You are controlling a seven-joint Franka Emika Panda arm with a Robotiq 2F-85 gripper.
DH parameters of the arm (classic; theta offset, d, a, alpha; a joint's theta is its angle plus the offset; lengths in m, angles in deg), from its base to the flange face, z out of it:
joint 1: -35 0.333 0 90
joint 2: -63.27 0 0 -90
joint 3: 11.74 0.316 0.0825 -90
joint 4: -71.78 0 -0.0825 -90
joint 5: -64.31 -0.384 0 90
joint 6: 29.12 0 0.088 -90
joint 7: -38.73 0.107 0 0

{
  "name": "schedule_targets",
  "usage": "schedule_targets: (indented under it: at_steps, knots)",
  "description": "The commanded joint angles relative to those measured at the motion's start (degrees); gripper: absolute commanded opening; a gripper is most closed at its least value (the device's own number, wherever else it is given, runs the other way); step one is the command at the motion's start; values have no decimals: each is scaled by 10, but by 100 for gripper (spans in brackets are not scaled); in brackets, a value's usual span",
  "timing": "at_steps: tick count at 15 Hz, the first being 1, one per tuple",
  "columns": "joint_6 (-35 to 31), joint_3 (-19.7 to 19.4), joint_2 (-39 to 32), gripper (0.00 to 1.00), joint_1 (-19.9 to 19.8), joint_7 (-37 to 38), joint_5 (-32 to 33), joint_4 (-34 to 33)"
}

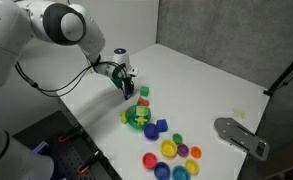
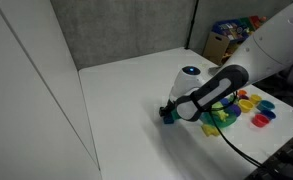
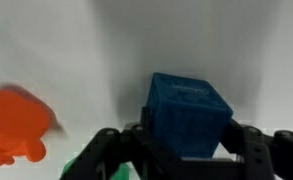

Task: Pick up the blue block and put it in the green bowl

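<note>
Two dark fingers [image 3: 111, 150] flank the blue block [image 3: 189, 112] in the wrist view, closing toward its side faces. The end effector [image 1: 127, 92] therefore looks to be still closing on the block, though I cannot tell whether the block is clear of the table. The coming move turns on the green bowl [image 1: 136, 122]. In an exterior view it lies just beside the end effector, on the side toward the scattered coloured caps [image 1: 171, 150], with a small red piece [image 1: 141, 101] near the path. The block is a cube, so no axis matters. My judgement is that a lift and a short sideways carry over the bowl's rim are called for.
</note>
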Motion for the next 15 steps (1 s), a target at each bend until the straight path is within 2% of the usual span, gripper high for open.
schedule_targets:
  at_steps: [1, 3, 7, 15]
  knots:
    - [14, -11, 12, 35, 9, -11, -8, -1]
    - [25, -16, 33, 31, 7, -15, -6, 16]
    - [39, -23, 85, 29, -3, -24, -3, 56]
    - [95, -42, 234, 29, -41, -56, 15, 198]
